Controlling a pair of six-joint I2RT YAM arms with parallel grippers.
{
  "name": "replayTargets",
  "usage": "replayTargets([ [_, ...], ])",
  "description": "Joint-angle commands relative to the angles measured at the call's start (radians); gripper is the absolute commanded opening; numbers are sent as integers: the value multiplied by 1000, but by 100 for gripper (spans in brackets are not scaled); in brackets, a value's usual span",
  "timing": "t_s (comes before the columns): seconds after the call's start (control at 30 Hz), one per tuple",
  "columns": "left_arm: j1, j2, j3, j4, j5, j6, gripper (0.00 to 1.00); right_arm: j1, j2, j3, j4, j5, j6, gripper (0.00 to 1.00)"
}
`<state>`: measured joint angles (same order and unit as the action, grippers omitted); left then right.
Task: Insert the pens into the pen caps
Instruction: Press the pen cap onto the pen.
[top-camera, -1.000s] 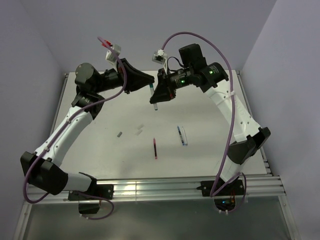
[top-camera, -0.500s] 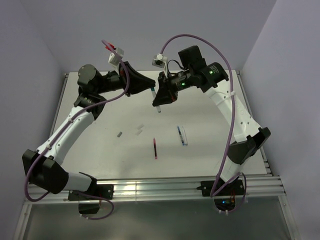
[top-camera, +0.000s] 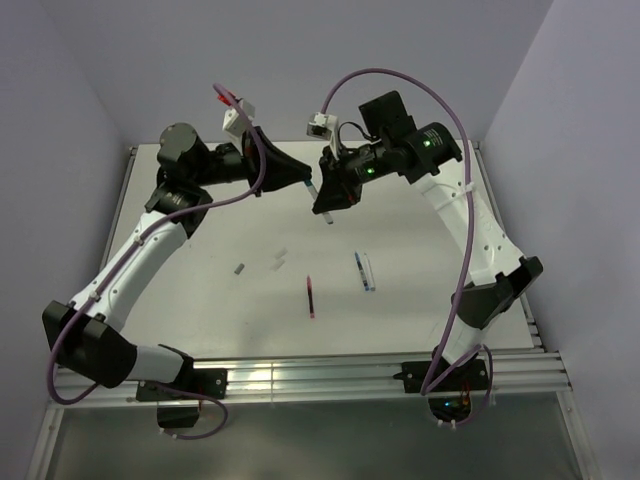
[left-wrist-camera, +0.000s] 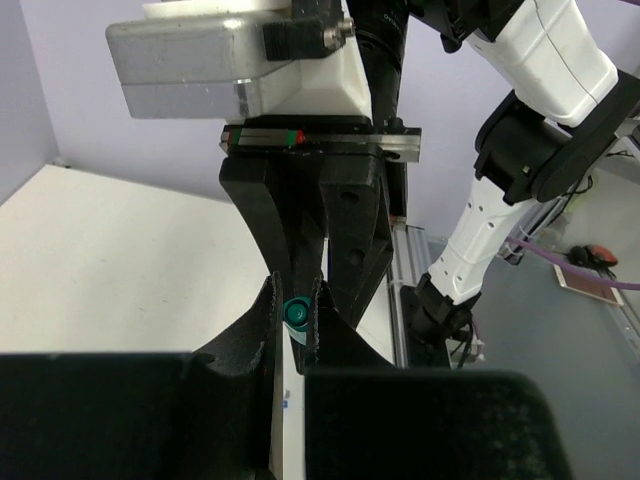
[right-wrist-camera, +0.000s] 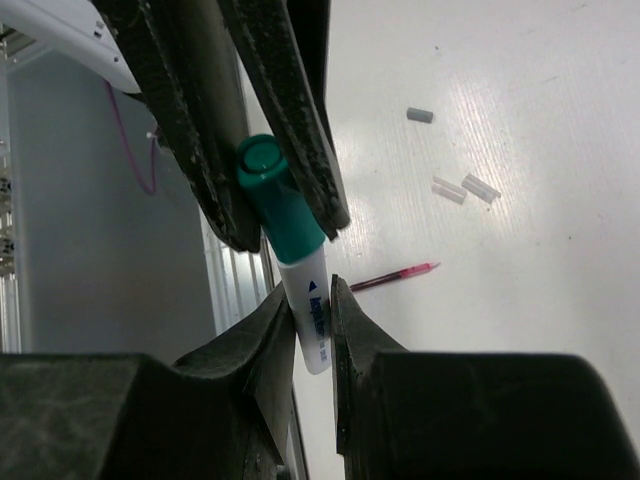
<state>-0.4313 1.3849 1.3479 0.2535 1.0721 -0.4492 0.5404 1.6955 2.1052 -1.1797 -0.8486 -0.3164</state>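
The white pen (right-wrist-camera: 312, 315) is in the air above the far middle of the surface (top-camera: 220, 230), between my two pincers. My right pincer (right-wrist-camera: 309, 293) pinches its white barrel, one finger on each side. On the pen's upper end sits the teal cap (right-wrist-camera: 272, 190), in one line with the barrel, and I see no gap between them. My left pincer (left-wrist-camera: 293, 295) is pressed together on this teal cap; in the left wrist view I see the cap from its round end, tight between the two black fingertips. The two pincers face each other, tip to tip, very near.

The other things lie on the surface below, nearer to my bases. The red pen (top-camera: 311, 297) lies about in the middle. The dark blue pen (top-camera: 359, 270) lies to its right, and a pale pen (top-camera: 370, 272) is just beside it. To the left of the red pen are two pale caps (top-camera: 278, 262) close together, and the grey cap (top-camera: 239, 268) a little more left, apart from them.
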Motion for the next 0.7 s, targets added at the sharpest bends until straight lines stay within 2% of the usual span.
replayTargets([
  [0.0, -90, 11, -159, -272, 327, -48, 0, -34, -46, 185, 502, -43, 14, 0],
  [0.17, -103, 8, -151, -278, 237, -60, 0, -16, -36, 200, 511, -27, 42, 0],
  [0.27, -106, -27, -214, -81, 187, -182, 0, -3, -30, 193, 526, -41, 78, 0],
  [0.47, -106, -9, -240, 94, 178, -371, 0, 0, -25, 170, 604, -82, 167, 0],
  [0.57, -106, 9, -279, 329, 190, -575, 0, 1, -19, 164, 650, -98, 227, 0],
  [0.6, -104, 14, -288, 463, 195, -680, 0, 1, -17, 164, 670, -102, 238, 0],
  [0.67, -104, 28, -314, 596, 206, -803, 0, 1, -11, 174, 680, -89, 241, 0],
])
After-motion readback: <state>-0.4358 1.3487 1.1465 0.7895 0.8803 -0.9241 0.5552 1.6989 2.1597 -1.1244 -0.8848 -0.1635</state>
